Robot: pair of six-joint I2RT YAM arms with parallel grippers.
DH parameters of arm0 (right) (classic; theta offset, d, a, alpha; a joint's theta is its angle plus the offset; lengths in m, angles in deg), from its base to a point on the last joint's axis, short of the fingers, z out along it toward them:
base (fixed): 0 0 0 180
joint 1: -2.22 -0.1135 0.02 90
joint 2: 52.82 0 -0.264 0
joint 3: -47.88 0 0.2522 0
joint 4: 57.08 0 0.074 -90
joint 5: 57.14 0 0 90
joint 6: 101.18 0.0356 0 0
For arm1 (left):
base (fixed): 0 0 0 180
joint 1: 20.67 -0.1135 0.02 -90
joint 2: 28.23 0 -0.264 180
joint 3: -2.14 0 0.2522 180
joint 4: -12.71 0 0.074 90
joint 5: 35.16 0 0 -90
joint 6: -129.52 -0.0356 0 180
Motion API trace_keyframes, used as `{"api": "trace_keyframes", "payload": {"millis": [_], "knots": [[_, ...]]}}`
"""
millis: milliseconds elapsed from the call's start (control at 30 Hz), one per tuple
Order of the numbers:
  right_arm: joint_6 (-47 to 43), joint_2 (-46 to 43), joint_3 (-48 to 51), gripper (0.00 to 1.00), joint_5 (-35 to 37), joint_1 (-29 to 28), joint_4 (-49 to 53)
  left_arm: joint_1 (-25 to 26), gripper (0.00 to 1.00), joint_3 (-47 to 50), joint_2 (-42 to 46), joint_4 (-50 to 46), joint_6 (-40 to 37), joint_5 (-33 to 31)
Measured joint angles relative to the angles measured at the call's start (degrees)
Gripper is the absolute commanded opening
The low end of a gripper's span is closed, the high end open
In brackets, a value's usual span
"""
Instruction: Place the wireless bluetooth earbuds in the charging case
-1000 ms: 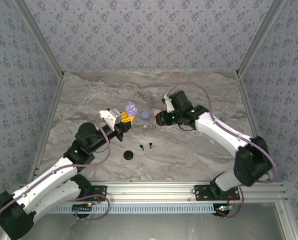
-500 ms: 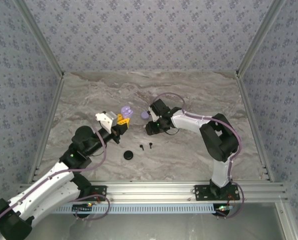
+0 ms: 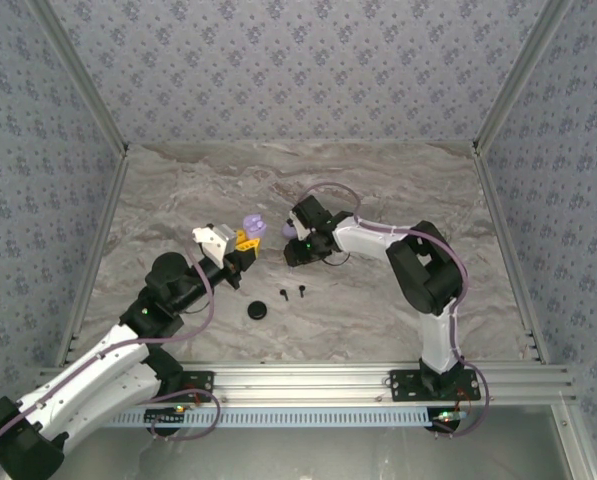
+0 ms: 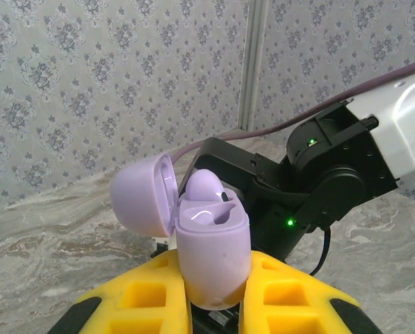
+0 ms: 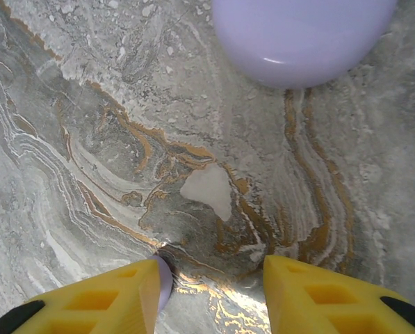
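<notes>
— Risks from here, please?

— Your right hand is low over the middle of the tabletop, fingers apart, holding nothing. A lilac earbud touches one finger only, so if you close like that it could roll away or pop out sideways.

— And the case?

— Your left hand is clamped on the open lilac case, held up just beside the right arm, with one earbud seated inside. The arms are close, so a quick swing across could knock the lid or shake that earbud loose. The free slot looks small to me, and a tilted earbud may jam at its rim.

— Anything else?

— Mind the lilac disc nearby and don't grab it by mistake. Two black earbuds lie toward the near edge, apart from both hands.
</notes>
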Motion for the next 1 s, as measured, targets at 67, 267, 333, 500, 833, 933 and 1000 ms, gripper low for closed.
{"api": "trace_keyframes", "payload": {"millis": [67,267,333,500,833,933,1000], "knots": [[0.0,0.4,-0.2,0.45,-0.2,-0.2,0.0,0.0,0.00,0.0,0.0,0.0,-0.2,-0.1],[0.0,0.9,-0.8,0.45,-0.3,-0.5,0.0,0.0,0.00,0.0,0.0,0.0,-0.2,-0.3],[0.0,1.0,-0.9,0.45,-0.4,-0.5,0.0,0.0,0.00,0.0,0.0,0.0,-0.2,-0.3],[0.0,1.0,-1.0,0.45,-0.5,-0.5,0.0,0.0,0.00,0.0,0.0,0.0,-0.2,-0.3],[-0.7,1.0,-1.0,0.47,-0.5,-1.0,0.0,0.0,0.00,0.0,0.0,0.0,-0.2,-0.3],[-1.3,1.0,-1.2,0.47,-0.5,-1.7,0.2,0.0,0.00,0.0,0.0,0.0,-0.2,-0.4],[-1.4,1.0,-1.4,0.47,-0.5,-2.3,0.3,0.0,0.00,0.0,0.0,0.0,-0.2,-0.5]]}}
